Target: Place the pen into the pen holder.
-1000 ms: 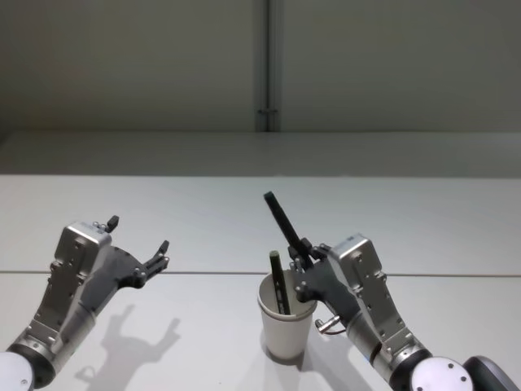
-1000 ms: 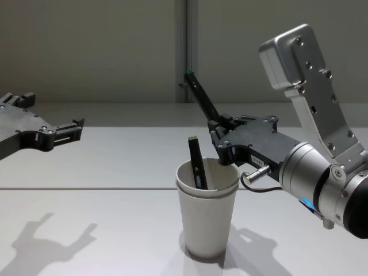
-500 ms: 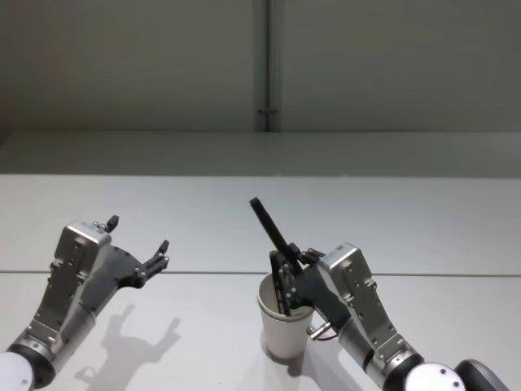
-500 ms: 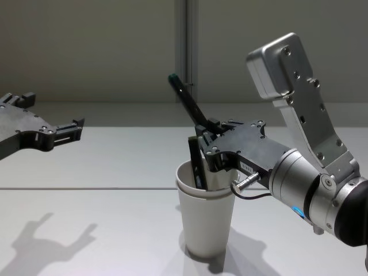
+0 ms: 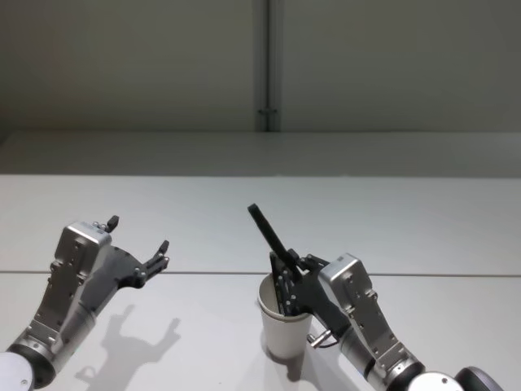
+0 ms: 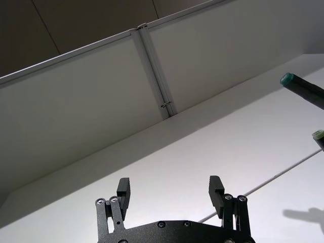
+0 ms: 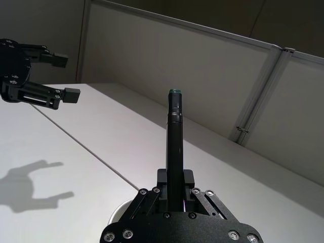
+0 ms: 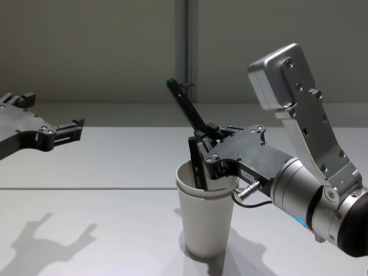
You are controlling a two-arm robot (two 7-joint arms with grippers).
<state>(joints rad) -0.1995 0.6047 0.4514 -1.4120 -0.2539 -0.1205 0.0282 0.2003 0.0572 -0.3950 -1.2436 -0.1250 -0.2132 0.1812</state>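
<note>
One pen is being gripped at its lower end by the right gripper, whose fingers are closing on it directly over the pen holder. In the chest view the pen is slanting toward 11 o'clock, its green-tipped end high. A second pen is already standing inside the cup, leaning against the rim. Judging from this, the held pen's tilt is risking a snag on the rim or on that second pen, which could tip the light cup. At 9 o'clock the left gripper is hanging wide open, well apart, above the white table, obstructing nothing.
</note>
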